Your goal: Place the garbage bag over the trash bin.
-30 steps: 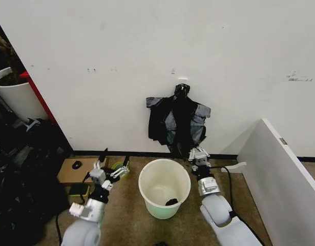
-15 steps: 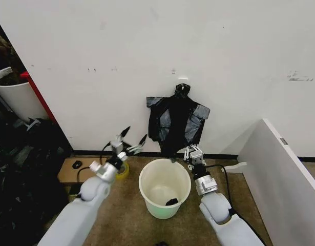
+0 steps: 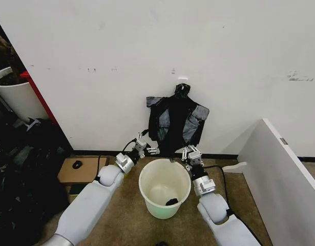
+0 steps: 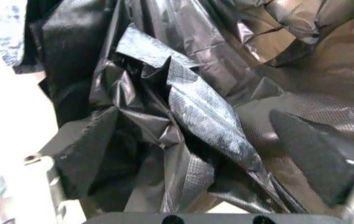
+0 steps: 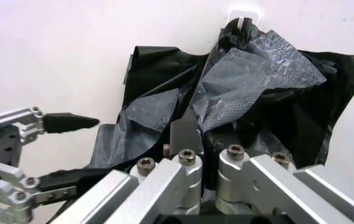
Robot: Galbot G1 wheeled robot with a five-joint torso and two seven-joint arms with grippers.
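Garbage bag [image 3: 177,120] hangs on wall | left gripper [image 3: 147,145] spread wide at its edge | right gripper [image 3: 191,154] pinching its hem

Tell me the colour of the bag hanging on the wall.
The garbage bag is glossy black with grey sheen on its folds, clearest in the right wrist view.

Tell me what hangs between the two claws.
In the head view, the garbage bag's lower edge hangs between left claw and right claw, above the trash bin.
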